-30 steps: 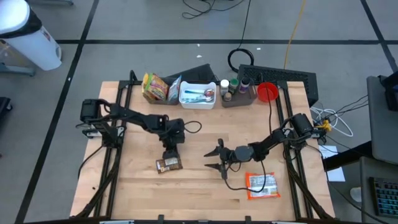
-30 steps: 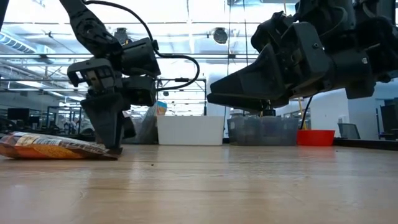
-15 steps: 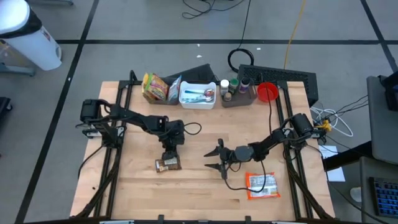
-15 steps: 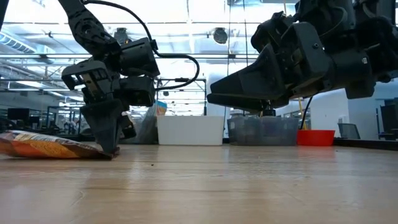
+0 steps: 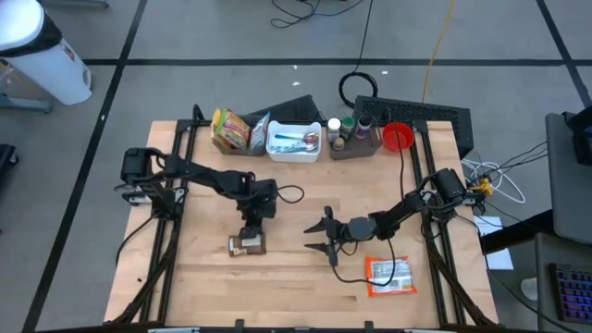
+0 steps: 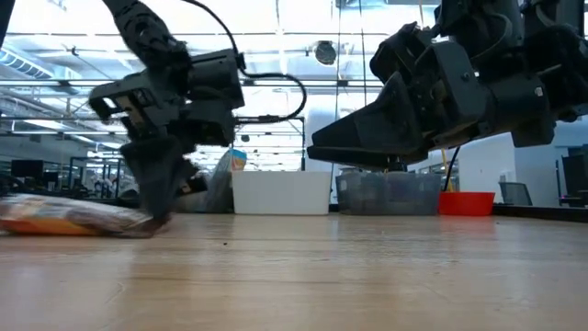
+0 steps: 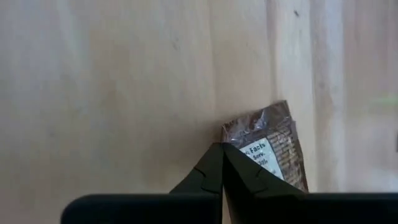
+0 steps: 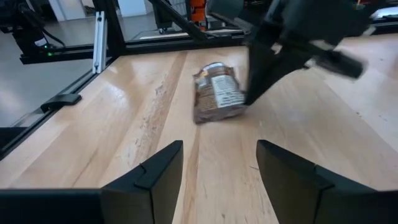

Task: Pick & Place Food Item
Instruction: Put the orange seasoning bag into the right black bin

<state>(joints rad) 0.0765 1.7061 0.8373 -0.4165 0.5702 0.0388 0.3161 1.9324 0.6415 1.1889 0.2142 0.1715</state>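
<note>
A brown snack packet (image 5: 246, 244) lies flat on the wooden table, left of the middle; it also shows in the left wrist view (image 7: 273, 149) and the right wrist view (image 8: 214, 93). My left gripper (image 5: 252, 231) stands shut over the packet's far edge, fingers pointing down (image 6: 156, 213). My right gripper (image 5: 322, 237) hovers open and empty above the table's middle (image 8: 217, 177), facing the packet from the right. My left gripper has its shut fingertips (image 7: 222, 148) at the packet's far end edge (image 7: 239, 134), near one corner. It comes from above, pointing down. The packet's edge is pinched between the fingers. The packet lies flat on the table.
An orange packet (image 5: 388, 274) lies near the front right. At the back stand snack bags (image 5: 236, 129), a white bin (image 5: 294, 141), a grey tray with bottles (image 5: 356, 134) and a red bowl (image 5: 398, 137). Bare wood lies between the grippers.
My left gripper has moved a little toward the table's left edge, fingers now shut and pointing down. The brown packet has slid a little to the left along the table with it, still flat.
</note>
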